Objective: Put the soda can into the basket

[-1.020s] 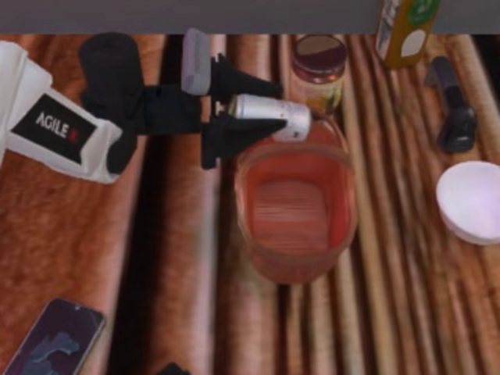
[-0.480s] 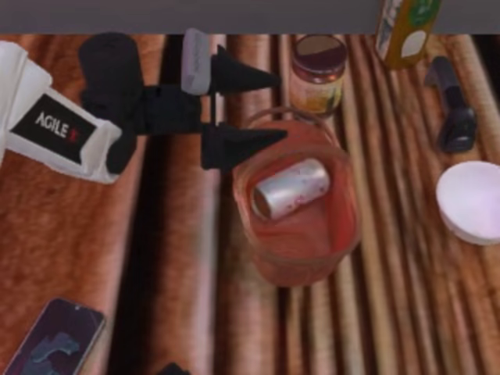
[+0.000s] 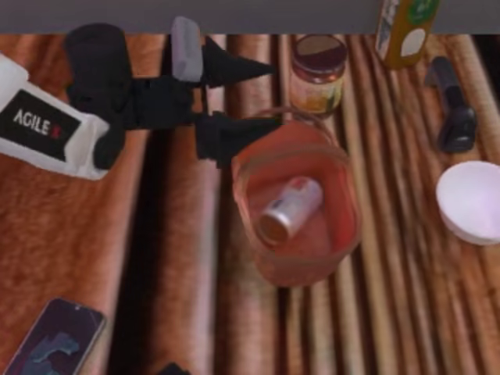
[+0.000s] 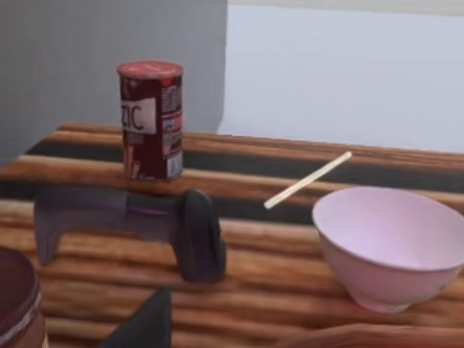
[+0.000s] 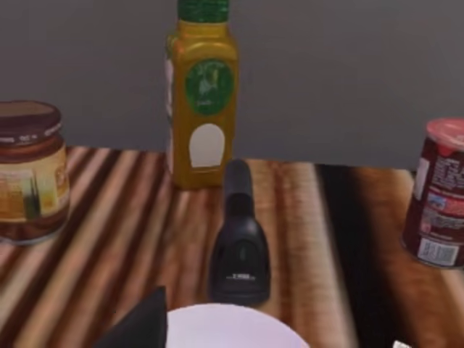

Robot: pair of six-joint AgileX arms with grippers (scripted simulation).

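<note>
The soda can (image 3: 291, 209), white-silver with red marks, lies on its side inside the red-orange basket (image 3: 348, 226), touching nothing but the basket floor. My left gripper (image 3: 273, 95) hovers just beyond the basket's far-left rim, open, with nothing between its black fingers (image 3: 238, 131). In the left wrist view one finger (image 4: 141, 322) shows low down, with a strip of basket rim (image 4: 377, 338). My right arm is out of the top view. In the right wrist view one finger (image 5: 141, 322) stands wide to the side, the gripper open short of the white bowl (image 5: 232, 326).
A glass jar with a dark lid (image 3: 318, 70) stands just behind the basket. A yellow-green carton (image 3: 405, 27), a black scanner (image 3: 453, 109) and the white bowl (image 3: 471, 201) fill the right side. A phone (image 3: 55, 340) lies at front left. A red tin (image 4: 151, 119) stands farther off.
The left gripper opened and let go of the soda can, which dropped into the basket and rolled to a new slant. The left arm then drew back slightly to the left and far side.
</note>
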